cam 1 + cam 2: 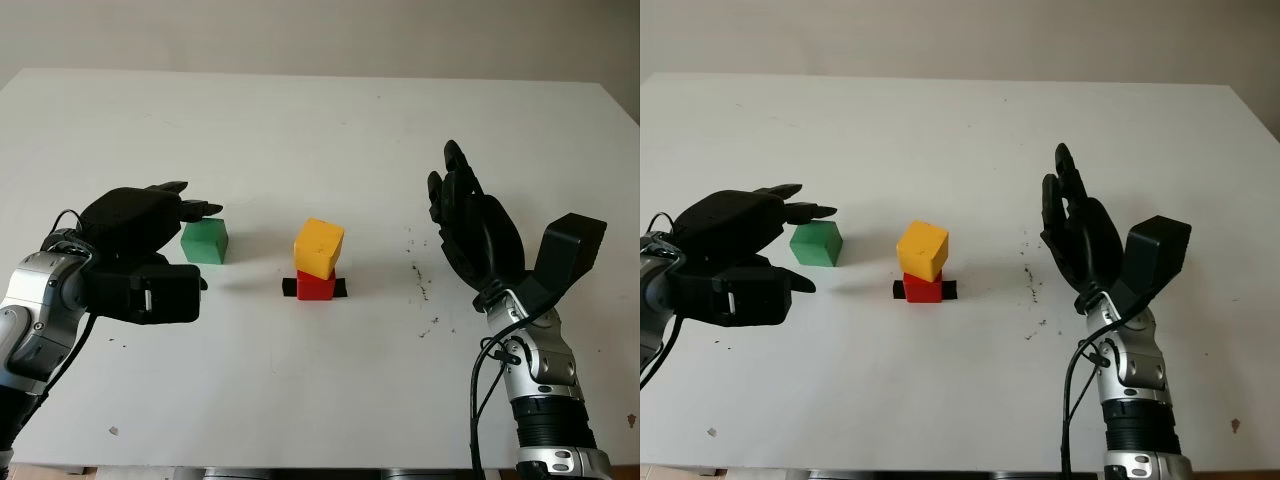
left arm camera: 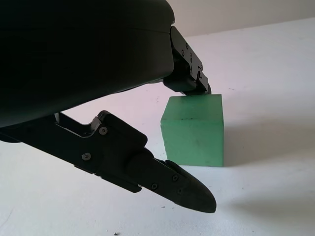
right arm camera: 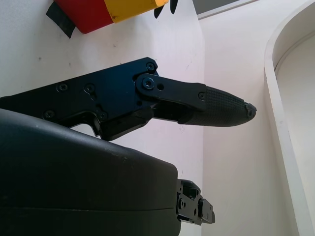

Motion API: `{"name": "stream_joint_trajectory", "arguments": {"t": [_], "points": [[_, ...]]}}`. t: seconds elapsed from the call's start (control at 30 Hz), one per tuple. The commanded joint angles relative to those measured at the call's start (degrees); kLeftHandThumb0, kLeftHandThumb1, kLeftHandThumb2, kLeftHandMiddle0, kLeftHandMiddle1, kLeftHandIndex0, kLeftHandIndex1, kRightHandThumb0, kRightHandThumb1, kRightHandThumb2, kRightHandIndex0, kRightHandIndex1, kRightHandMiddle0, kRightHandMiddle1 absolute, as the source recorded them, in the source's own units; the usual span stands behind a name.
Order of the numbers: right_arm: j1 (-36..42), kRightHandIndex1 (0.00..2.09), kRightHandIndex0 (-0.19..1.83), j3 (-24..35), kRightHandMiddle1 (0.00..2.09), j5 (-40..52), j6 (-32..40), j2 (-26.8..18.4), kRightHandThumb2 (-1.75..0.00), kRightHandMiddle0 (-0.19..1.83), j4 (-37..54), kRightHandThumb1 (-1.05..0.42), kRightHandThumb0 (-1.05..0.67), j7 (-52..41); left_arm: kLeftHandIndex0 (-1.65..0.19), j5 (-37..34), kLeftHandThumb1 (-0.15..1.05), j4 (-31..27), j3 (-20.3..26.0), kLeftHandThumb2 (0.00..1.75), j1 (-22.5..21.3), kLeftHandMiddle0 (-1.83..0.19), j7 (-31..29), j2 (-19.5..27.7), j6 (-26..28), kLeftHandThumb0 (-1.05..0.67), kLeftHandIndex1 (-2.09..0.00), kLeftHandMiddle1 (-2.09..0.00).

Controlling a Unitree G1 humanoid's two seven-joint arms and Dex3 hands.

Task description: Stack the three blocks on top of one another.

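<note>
Worktop (image 1: 300, 400): white, flat, matte, with small dark specks scattered over its right half.

Left hand (image 1: 150, 235), black, three-fingered, is seen near the left edge of the worktop, raised a little above the surface. Its fingers are reached toward a green cube-shaped block (image 1: 205, 240). In the left wrist view one upper fingertip (image 2: 199, 83) is seen at the top edge of the green block (image 2: 193, 130); contact looks likely but cannot be settled. The lower finger (image 2: 182, 184) is passed in front of the block's base, apart from it. Nothing is gripped; the hand is released. The green block is set flat on the worktop, left of centre, standing by itself.

Near the middle of the worktop a red block (image 1: 315, 287) is found on a short strip of black tape (image 1: 288, 289), whose ends are seen at either side of it. A yellow cube-shaped block (image 1: 319, 247) is stacked on the red one, turned slightly askew so its corners overhang. The green block is well apart from this pair, to their left.

Right hand (image 1: 470, 225), black, is held upright above the right half of the worktop, fingers pointed toward the far edge. Nothing is held; the hand is released. It is well apart from the stacked pair. In the right wrist view the red and yellow blocks are caught beyond the thumb (image 3: 197, 101).
</note>
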State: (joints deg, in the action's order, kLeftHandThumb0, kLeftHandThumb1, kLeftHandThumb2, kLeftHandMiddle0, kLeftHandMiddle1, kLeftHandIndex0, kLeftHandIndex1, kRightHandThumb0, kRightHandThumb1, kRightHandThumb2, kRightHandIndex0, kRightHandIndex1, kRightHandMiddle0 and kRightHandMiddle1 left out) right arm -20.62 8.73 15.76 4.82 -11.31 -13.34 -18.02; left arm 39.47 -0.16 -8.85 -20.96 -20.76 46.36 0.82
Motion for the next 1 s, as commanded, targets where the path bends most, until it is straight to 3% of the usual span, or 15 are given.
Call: {"name": "stream_joint_trajectory", "arguments": {"t": [0.0,0.23,0.37,0.67,0.8,0.97], "points": [[0.37,0.0,-0.19,0.04,0.05,-0.22,-0.46,0.09,-0.63,-0.17,0.95,-1.05,-0.76,0.04,-0.61,0.84,0.89,0.31,-0.05,0.06,0.89,-0.26,1.49,0.16,-1.39,-0.54,-0.21,-0.09],[0.12,0.0,-0.19,0.03,0.05,-0.2,-0.45,0.16,-0.62,-0.17,0.54,-1.05,-0.77,0.02,-0.76,3.72,0.95,2.37,-0.07,0.06,1.51,-0.38,6.42,0.61,-5.41,-0.38,-0.36,-0.08],[-0.14,0.0,-0.19,-0.01,0.05,0.01,0.1,0.05,-0.61,-0.18,0.37,-1.05,-0.77,-0.25,-0.54,4.43,1.0,3.66,0.11,0.05,1.37,-0.42,8.89,0.91,-7.68,-0.31,-0.86,-0.06],[-0.41,0.0,-0.19,0.26,0.05,0.34,-0.27,0.54,-0.6,-0.18,-0.51,-1.05,-0.76,-0.62,-0.44,7.32,1.02,4.65,0.09,0.05,0.13,-0.46,11.11,2.42,-10.62,-0.34,-1.08,-0.06],[-0.39,0.0,-0.19,0.32,0.06,0.13,-0.53,0.75,-0.59,-0.17,-0.75,-1.05,-0.75,-0.41,-0.41,7.28,1.02,3.41,0.4,0.05,-2.1,-0.48,8.44,3.84,-12.13,-0.38,-1.18,-0.06],[-0.32,0.0,-0.19,0.41,0.06,0.28,-0.82,1.0,-0.57,-0.17,-1.03,-1.05,-0.75,-0.56,-0.47,-0.28,0.97,2.36,1.01,0.05,-11.07,-0.48,-5.49,4.67,-11.44,-0.35,-1.1,-0.06]]}}
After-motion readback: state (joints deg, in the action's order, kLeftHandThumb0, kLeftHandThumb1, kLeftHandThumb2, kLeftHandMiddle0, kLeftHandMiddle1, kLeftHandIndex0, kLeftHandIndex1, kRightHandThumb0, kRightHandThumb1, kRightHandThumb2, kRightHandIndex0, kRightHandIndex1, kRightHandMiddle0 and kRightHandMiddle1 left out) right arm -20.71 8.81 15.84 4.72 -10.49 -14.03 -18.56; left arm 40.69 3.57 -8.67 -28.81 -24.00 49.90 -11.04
